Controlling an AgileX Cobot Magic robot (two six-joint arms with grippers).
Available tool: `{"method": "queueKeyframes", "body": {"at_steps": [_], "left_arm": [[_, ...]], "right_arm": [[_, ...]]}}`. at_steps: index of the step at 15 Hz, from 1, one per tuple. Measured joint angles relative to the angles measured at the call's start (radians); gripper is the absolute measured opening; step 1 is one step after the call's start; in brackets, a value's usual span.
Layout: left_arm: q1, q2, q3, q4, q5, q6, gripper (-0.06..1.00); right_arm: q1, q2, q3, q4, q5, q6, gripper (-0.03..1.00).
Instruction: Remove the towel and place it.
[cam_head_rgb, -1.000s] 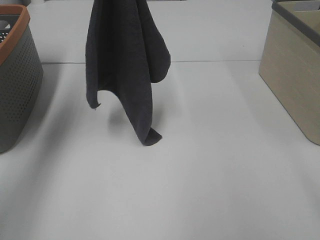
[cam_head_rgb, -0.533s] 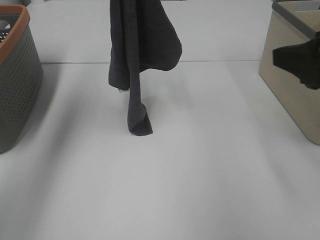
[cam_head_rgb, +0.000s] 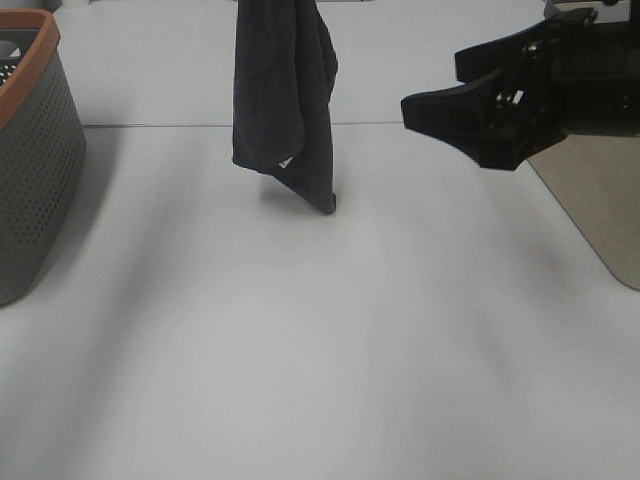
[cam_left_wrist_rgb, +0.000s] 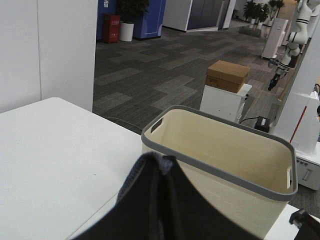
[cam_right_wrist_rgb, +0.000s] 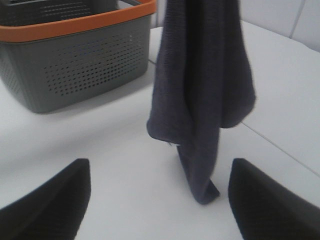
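The dark charcoal towel (cam_head_rgb: 280, 90) hangs bunched from above the top edge of the exterior view, its lower tip near the table at centre-left. A small white tag (cam_head_rgb: 285, 161) shows near its lower edge. The left gripper is out of the exterior view; in the left wrist view, dark towel cloth (cam_left_wrist_rgb: 155, 200) fills the space at its jaws. My right gripper (cam_head_rgb: 432, 82) is open and empty, raised to the right of the towel with its fingers pointing at it. In the right wrist view the towel (cam_right_wrist_rgb: 200, 75) hangs between the spread fingers (cam_right_wrist_rgb: 50, 200).
A grey perforated basket with an orange rim (cam_head_rgb: 30, 150) stands at the left edge and shows in the right wrist view (cam_right_wrist_rgb: 75, 55). A beige basket with a grey rim (cam_head_rgb: 600, 220) stands at the right edge and shows in the left wrist view (cam_left_wrist_rgb: 225, 150).
The towel has risen and drifted right, its lower end drawn up off the table. My right gripper has come in from the right edge, open, toward the towel.
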Motion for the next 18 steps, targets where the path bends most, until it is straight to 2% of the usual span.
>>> {"method": "queueKeyframes", "body": {"at_steps": [2, 6, 7, 8, 9, 11, 14, 18], "left_arm": [[0.0, 0.0, 0.0, 0.0, -0.024, 0.0, 0.0], [0.0, 0.0, 0.0, 0.0, -0.049, 0.0, 0.0], [0.0, 0.0, 0.0, 0.0, -0.052, 0.0, 0.0], [0.0, 0.0, 0.0, 0.0, -0.052, 0.0, 0.0], [0.0, 0.0, 0.0, 0.0, -0.054, 0.0, 0.0], [0.0, 0.0, 0.0, 0.0, -0.06, 0.0, 0.0], [0.0, 0.0, 0.0, 0.0, -0.066, -0.008, 0.0], [0.0, 0.0, 0.0, 0.0, -0.066, -0.027, 0.0]], "right_arm": [[0.0, 0.115, -0.042, 0.018, 0.086, -0.11, 0.75], [0.005, 0.308, -0.165, 0.025, 0.132, -0.122, 0.74], [0.059, 0.399, -0.229, 0.032, 0.127, -0.123, 0.74], [0.059, 0.399, -0.229, 0.032, 0.127, -0.123, 0.74], [0.122, 0.481, -0.282, 0.032, 0.087, -0.128, 0.74], [0.173, 0.561, -0.352, 0.03, 0.041, -0.129, 0.74], [0.2, 0.658, -0.46, 0.029, 0.012, -0.129, 0.74], [0.2, 0.719, -0.511, 0.03, -0.007, -0.129, 0.72]]}}
